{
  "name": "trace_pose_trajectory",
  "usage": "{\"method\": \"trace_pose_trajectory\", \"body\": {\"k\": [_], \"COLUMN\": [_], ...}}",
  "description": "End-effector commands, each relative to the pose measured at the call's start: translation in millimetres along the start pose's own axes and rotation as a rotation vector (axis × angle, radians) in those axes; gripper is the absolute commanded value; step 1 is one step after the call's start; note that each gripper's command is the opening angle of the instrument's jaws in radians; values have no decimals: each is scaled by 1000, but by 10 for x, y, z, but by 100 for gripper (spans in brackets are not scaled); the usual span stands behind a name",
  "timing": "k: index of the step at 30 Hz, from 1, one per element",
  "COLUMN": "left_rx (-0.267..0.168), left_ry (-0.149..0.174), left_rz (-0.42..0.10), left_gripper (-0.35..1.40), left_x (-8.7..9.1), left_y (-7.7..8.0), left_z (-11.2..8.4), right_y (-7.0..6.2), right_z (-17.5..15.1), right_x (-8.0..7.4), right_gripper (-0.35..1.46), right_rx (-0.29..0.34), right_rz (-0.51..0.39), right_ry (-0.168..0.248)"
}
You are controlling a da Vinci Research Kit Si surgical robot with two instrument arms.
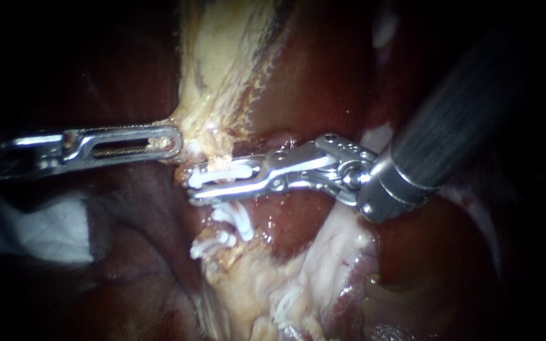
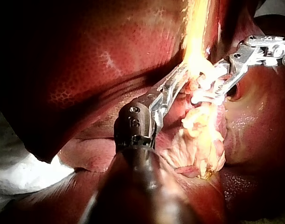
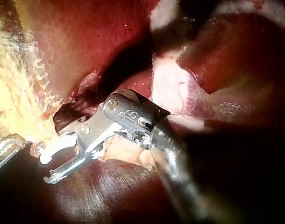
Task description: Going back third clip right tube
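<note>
My right instrument (image 1: 194,188) comes in from the upper right. Its jaws stand slightly apart around a white clip (image 1: 222,173) that lies along the upper jaw. In the right wrist view a gap shows between that clip (image 3: 49,151) and the lower jaw of the right instrument (image 3: 45,169). Below the jaws, more white clips (image 1: 235,218) (image 1: 213,243) sit across a thin tube that is mostly hidden. My left instrument (image 1: 175,142) reaches in from the left. It is shut on the pale fatty strand (image 1: 222,57) just above the clips, and holds it taut.
Dark red liver (image 1: 323,76) surrounds the site. Pale ragged tissue (image 1: 336,252) lies under the right instrument's wrist, with another white clip (image 1: 285,306) low in it. White gauze (image 1: 52,233) sits under the left instrument's shaft.
</note>
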Motion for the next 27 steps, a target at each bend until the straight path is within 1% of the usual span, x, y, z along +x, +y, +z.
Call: {"method": "trace_pose_trajectory", "body": {"k": [1, 7, 11, 18, 27], "left_rx": [0, 0, 0, -1, 0], "left_ry": [0, 0, 0, 0, 0], "left_rz": [0, 0, -1, -1, -1], "left_gripper": [-35, -35, -35, -35, -35], "left_x": [0, 0, -1, -1, -1], "left_y": [-1, -2, -4, -6, -6], "left_z": [0, -1, -2, -2, -3], "right_y": [-1, 0, 7, 19, 22], "right_z": [2, 3, 1, -4, -17], "right_x": [0, 0, -1, -11, -14], "right_gripper": [50, 58, 60, 60, 60], "right_rx": [-16, -68, -92, -110, -121], "right_rz": [-7, -39, -44, -57, -69], "right_ry": [8, 28, 36, 7, 9]}}
